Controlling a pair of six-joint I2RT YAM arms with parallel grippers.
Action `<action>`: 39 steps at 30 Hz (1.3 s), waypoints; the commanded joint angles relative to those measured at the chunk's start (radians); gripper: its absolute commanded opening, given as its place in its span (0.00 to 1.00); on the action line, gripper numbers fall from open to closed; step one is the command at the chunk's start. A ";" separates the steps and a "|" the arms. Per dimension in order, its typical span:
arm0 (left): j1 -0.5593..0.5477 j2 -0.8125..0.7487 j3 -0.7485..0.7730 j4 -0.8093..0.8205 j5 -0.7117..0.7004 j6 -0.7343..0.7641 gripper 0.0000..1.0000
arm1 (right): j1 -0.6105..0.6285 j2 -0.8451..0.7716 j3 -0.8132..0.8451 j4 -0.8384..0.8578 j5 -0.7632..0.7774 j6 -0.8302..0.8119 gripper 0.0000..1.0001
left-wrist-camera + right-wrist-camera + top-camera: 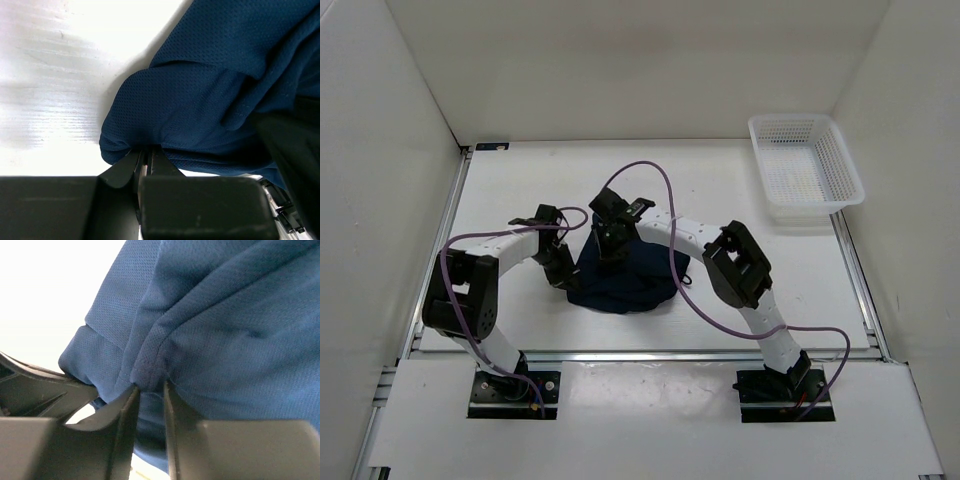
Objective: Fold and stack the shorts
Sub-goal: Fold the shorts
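Because the bunched navy shorts [632, 285] look soft and limp, the left gripper [563, 272] pinches their nine o'clock edge while the right gripper [611, 248] nips an eleven o'clock seam.

White links [510, 245], black joints [740, 265], purple cables [642, 164]; left tool [146, 152], right tool [150, 390] black.

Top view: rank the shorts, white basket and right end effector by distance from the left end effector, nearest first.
1. shorts: pinched at their left edge by the left end effector.
2. right end effector: just to the right, over the shorts' left half.
3. basket: far-right back corner of the table.
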 commanded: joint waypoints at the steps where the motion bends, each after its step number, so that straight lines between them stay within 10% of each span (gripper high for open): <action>1: 0.002 -0.062 -0.016 0.009 0.000 -0.011 0.10 | 0.005 0.018 0.043 0.026 0.004 0.029 0.25; 11: 0.002 -0.091 -0.043 0.018 0.000 -0.021 0.10 | 0.005 -0.066 -0.020 0.057 0.031 0.040 0.01; 19: 0.037 -0.122 -0.065 0.040 0.075 -0.021 0.10 | 0.005 -0.091 -0.069 0.125 -0.001 0.059 0.67; 25: 0.070 -0.122 -0.065 0.049 0.095 -0.012 0.10 | 0.014 -0.048 -0.023 0.125 -0.022 0.059 0.71; 31: 0.079 -0.122 -0.074 0.049 0.117 -0.002 0.10 | 0.037 0.022 0.010 0.092 0.028 0.059 0.51; 39: 0.088 -0.140 -0.083 0.049 0.129 -0.002 0.10 | 0.037 0.000 0.008 0.071 0.073 0.069 0.00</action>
